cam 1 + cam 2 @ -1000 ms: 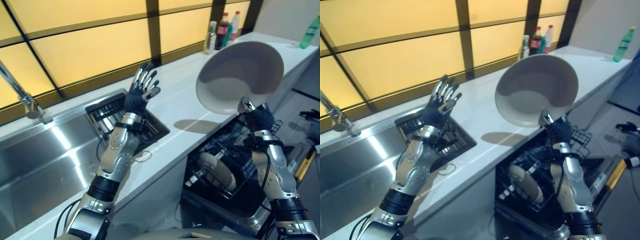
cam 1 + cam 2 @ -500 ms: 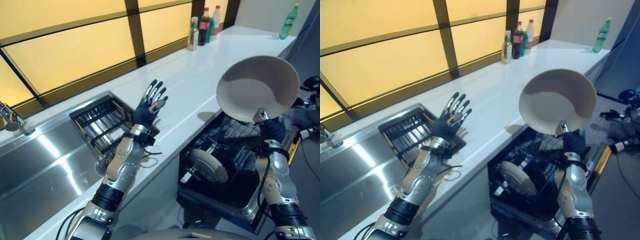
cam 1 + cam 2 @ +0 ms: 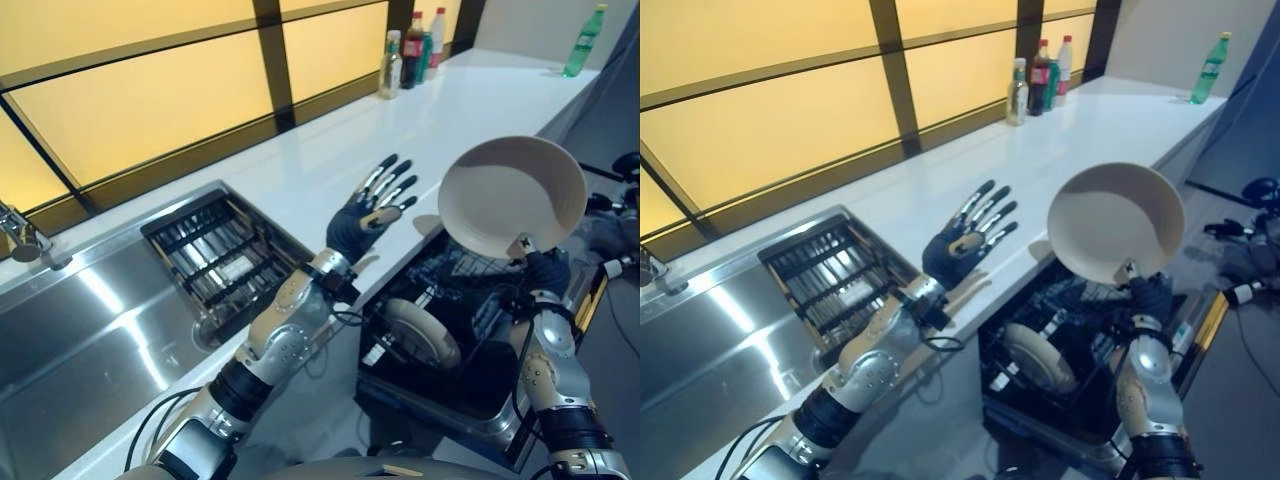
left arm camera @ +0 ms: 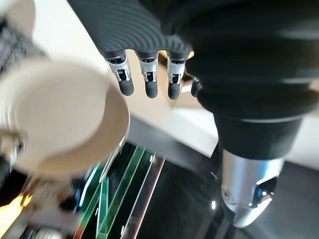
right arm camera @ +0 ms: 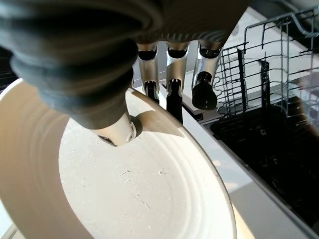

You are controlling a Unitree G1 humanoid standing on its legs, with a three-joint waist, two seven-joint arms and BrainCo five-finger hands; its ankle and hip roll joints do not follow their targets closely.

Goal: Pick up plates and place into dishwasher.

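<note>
My right hand (image 3: 538,268) pinches the lower rim of a round white plate (image 3: 510,195), held upright and tilted over the open dishwasher rack (image 3: 470,380). In the right wrist view the thumb (image 5: 117,132) presses the plate's (image 5: 129,199) inner face, with the fingers (image 5: 172,94) behind its rim. A second white plate (image 3: 424,335) stands in the rack's left part. My left hand (image 3: 372,210) hovers open with spread fingers above the counter's front edge, just left of the held plate. The left wrist view shows its straight fingers (image 4: 147,82) and the plate (image 4: 60,124) beyond.
A white counter (image 3: 330,140) runs along the yellow window. A steel sink (image 3: 90,330) with a dark dish rack (image 3: 225,250) lies to the left. Bottles (image 3: 405,50) stand at the counter's back, and a green bottle (image 3: 582,28) at the far right.
My left hand has swung right from over the sink rack to the counter edge near the dishwasher. The plate in my right hand has dropped slightly.
</note>
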